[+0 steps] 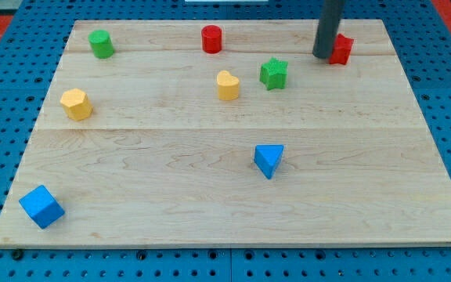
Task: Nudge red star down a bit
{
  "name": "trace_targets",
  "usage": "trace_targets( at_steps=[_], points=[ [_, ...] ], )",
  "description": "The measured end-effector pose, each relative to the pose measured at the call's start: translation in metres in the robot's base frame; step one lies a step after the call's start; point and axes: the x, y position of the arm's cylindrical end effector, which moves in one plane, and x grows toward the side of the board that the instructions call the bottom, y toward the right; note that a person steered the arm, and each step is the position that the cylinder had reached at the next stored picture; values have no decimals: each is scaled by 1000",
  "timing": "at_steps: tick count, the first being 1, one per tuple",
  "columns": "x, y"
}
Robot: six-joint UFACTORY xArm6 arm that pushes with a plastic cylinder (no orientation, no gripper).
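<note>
The red star [342, 48] lies near the view's top right of the wooden board [171, 196], partly hidden by the rod. My tip [322, 56] rests against the star's left side. The green star [273, 74] lies to the lower left of my tip.
A red cylinder [211, 38] and a green cylinder [100, 43] sit along the view's top. A yellow heart [227, 85] lies left of the green star. A yellow hexagon [76, 103] is at the left. A blue triangle [268, 160] and a blue cube [41, 207] lie lower down.
</note>
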Motion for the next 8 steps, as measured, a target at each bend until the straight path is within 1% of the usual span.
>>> trace_targets(
  at_steps=[1,2,3,4,5,6,7,8],
  points=[
    [19,0],
    [-11,-29],
    [-55,-25],
    [-98,19],
    [-77,97],
    [3,72],
    [-9,92],
    [-58,100]
  ],
)
